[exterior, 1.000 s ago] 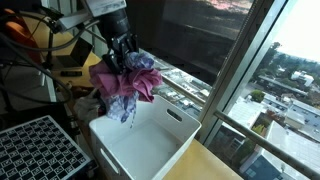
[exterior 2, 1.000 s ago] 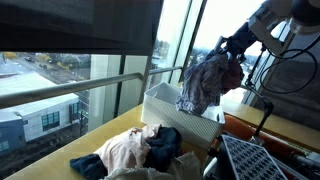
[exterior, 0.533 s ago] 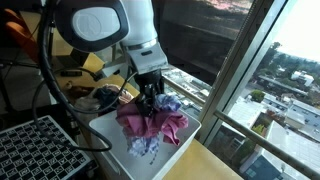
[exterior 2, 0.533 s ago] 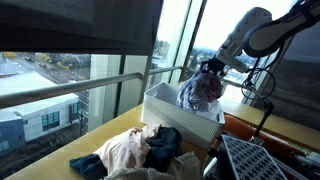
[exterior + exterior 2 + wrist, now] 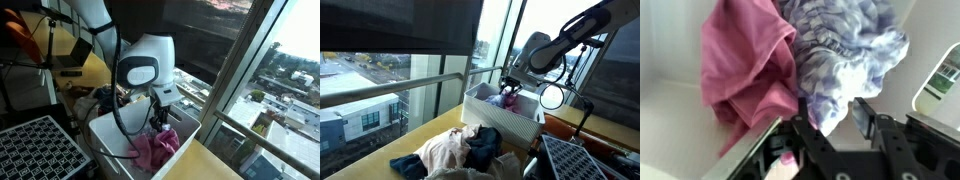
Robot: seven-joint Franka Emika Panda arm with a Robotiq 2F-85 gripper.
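My gripper (image 5: 160, 122) reaches down into a white bin (image 5: 108, 138) by the window. Under it lies a bundle of cloth: a pink piece (image 5: 740, 70) and a blue-and-white patterned piece (image 5: 840, 50). In the wrist view the gripper (image 5: 832, 122) is open; a tail of the patterned cloth hangs between the jaws against one finger (image 5: 800, 130), and a clear gap separates it from the opposite finger (image 5: 866, 115). The pink cloth (image 5: 155, 150) rests on the bin's floor. In an exterior view the gripper (image 5: 508, 92) is low inside the bin (image 5: 495, 114), with a bit of cloth (image 5: 506, 99) showing above the rim.
A heap of other clothes (image 5: 460, 150) lies on the wooden table in front of the bin. A black-and-white checkerboard (image 5: 35, 150) stands beside the bin, seen too in an exterior view (image 5: 575, 160). Window glass and its rail run close behind the bin.
The arm has lowered the cloth bundle from above the bin down into it. The jaws have widened, and the cloth now rests on the bin's floor.
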